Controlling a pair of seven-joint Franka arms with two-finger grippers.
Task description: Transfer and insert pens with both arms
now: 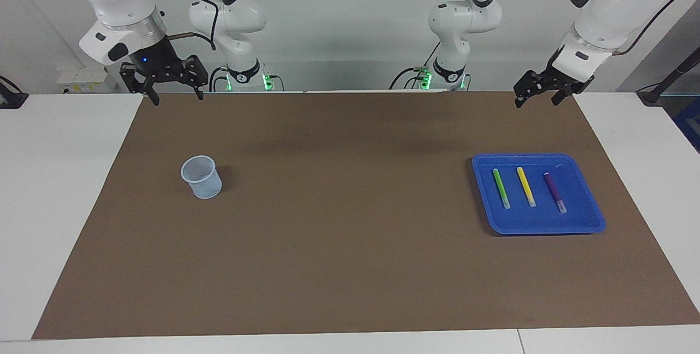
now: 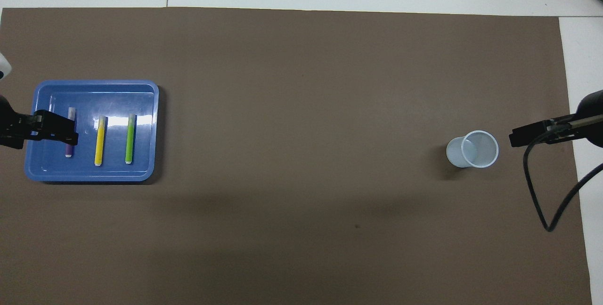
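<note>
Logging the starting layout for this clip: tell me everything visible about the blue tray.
The blue rectangular plastic tray is shallow, with rounded corners, a low raised rim and a glossy floor. It lies flat on the brown mat toward the left arm's end of the table. Three pens lie in it side by side, apart from one another: a green pen, a yellow pen and a purple pen, pale ends pointing away from the robots. The left hand hangs raised, not touching it.
</note>
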